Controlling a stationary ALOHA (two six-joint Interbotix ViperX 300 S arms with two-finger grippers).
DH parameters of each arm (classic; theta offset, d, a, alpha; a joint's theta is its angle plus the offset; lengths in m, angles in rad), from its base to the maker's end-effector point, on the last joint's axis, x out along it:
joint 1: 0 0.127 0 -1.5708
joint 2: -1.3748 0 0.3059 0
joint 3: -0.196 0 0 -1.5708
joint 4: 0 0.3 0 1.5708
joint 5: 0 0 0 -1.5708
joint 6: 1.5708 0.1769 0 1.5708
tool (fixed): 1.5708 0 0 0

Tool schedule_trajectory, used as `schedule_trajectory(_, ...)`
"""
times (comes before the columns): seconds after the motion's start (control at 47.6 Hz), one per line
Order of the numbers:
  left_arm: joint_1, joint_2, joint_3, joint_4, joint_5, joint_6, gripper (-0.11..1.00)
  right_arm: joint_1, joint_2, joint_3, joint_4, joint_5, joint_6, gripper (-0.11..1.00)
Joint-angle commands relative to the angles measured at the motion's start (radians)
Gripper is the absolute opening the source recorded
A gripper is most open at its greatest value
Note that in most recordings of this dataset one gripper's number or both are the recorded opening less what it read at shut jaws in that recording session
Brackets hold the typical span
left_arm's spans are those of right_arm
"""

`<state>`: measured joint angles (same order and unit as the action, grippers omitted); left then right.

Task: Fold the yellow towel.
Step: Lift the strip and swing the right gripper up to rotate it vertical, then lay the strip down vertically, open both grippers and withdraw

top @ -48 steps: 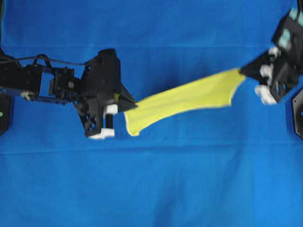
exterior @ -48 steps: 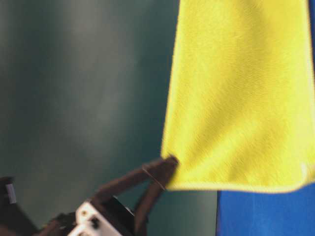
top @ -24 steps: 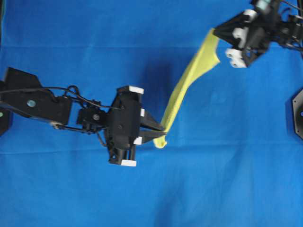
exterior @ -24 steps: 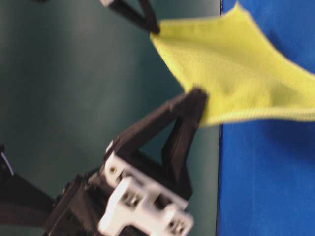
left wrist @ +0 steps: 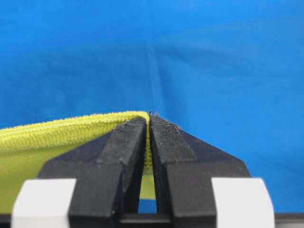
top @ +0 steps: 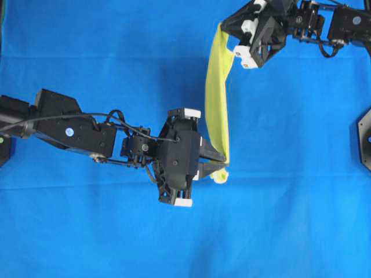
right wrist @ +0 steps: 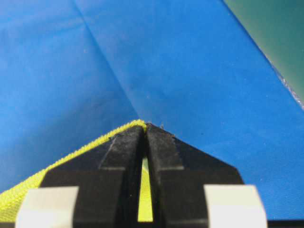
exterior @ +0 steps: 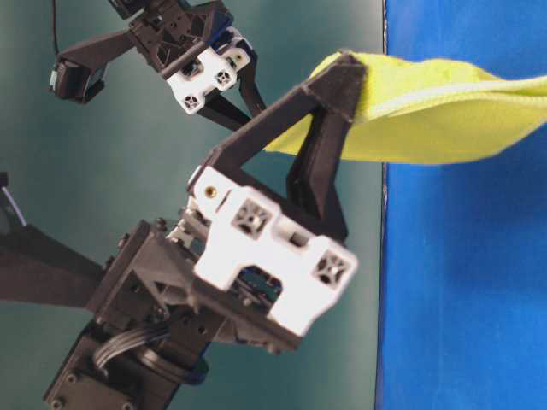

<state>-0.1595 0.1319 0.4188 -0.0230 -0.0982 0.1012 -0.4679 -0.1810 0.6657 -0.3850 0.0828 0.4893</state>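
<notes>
Yellow towel (top: 215, 98) hangs as a narrow band above the blue table cover (top: 87, 231), strung between the two arms in the overhead view. Band runs from about 12 o'clock down to 6 o'clock, just right of frame centre, bowing slightly toward 9 o'clock in the middle.

Left gripper (top: 220, 160): jaws pressed together on the lower end of the towel. A small yellow tuft pokes out below the tips toward 7 o'clock. Left wrist view confirms it: black fingers (left wrist: 124, 152) nearly touching, the hem of the towel (left wrist: 57, 133) pinched between them, the cloth trailing off toward 9 o'clock.

Right gripper (top: 225, 28): at the 1 o'clock part of the overhead view, jaws closed on the upper end of the towel. Right wrist view shows a thin yellow strip of towel (right wrist: 145, 190) caught between the fingers (right wrist: 124, 156), with the stitched edge running off toward 8 o'clock.

Table-level view: left gripper (exterior: 346, 73) fills the foreground, tips clamped on a corner of the towel (exterior: 444, 107); cloth stretches toward 3 o'clock, sagging in soft folds. Right gripper's tips sit behind, hidden by the left gripper's fingers; its white-faced housing (exterior: 209, 73) shows at 11 o'clock.
</notes>
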Motion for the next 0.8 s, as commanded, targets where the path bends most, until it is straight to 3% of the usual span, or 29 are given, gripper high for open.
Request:
schedule_trajectory(0.0, -0.038, -0.002, -0.038, 0.002, -0.025, 0.002, 0.02, -0.031, -0.029, -0.011, -0.005, 0.003, 0.002, 0.03)
schedule_trajectory(0.273, -0.02, 0.129, -0.215, 0.002, -0.032, 0.06, 0.02, -0.075, -0.201, 0.146, -0.005, 0.017, 0.009, 0.03)
schedule_trajectory(0.483, -0.02, 0.239, -0.373, 0.002, -0.023, 0.086, 0.02, -0.081, -0.333, 0.236, -0.003, 0.117, 0.011, 0.03)
schedule_trajectory(0.609, -0.012, 0.264, -0.38, 0.002, -0.012, 0.074, 0.02, -0.081, -0.333, 0.239, -0.003, 0.137, 0.011, 0.03)
schedule_trajectory(0.777, 0.0, 0.233, -0.287, 0.002, 0.002, 0.029, 0.02, -0.072, -0.222, 0.202, -0.002, 0.049, 0.011, 0.03)
